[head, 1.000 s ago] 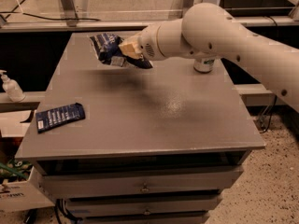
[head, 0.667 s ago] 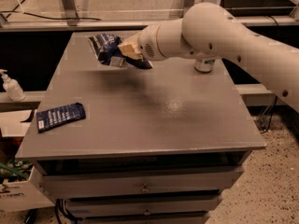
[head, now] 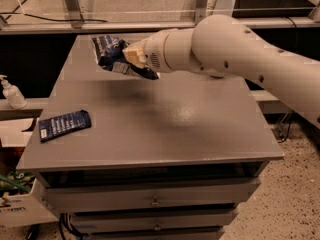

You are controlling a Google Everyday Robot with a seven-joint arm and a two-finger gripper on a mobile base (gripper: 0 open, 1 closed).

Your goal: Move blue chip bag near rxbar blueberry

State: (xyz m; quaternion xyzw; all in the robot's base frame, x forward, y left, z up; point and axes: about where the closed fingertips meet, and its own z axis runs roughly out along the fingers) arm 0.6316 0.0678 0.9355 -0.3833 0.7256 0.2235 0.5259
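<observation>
While we look from the near edge to the far one, we see that very little has moved in the last second. The rxbar blueberry (head: 65,125) lies flat at the near left corner of the counter (head: 165,129), just where it was. Farther back, the blue chip bag (head: 107,49) hangs in the air over the far left part of the counter, in almost the same spot as before. The pincer (head: 131,56) is at the bag's right side and clenched on it. It holds the bag clear of the top, and a soft shadow lies under it. The big white arm (head: 225,44) has shifted a little over the far right of the counter.

We think this means the bag is picked up fine, but the carry has hardly begun. The bag and the bar are well apart. The bag must come toward us and to the left, then go down beside the bar without landing on it.

The counter is grey and flat, with drawers (head: 150,200) under its near edge. Near us on the left a box (head: 20,211) sits on the floor. A bit farther back a pump bottle (head: 11,93) stands just left of the counter. On the right the floor (head: 290,204) is speckled. At the far side a pale rail (head: 100,26) runs across.
</observation>
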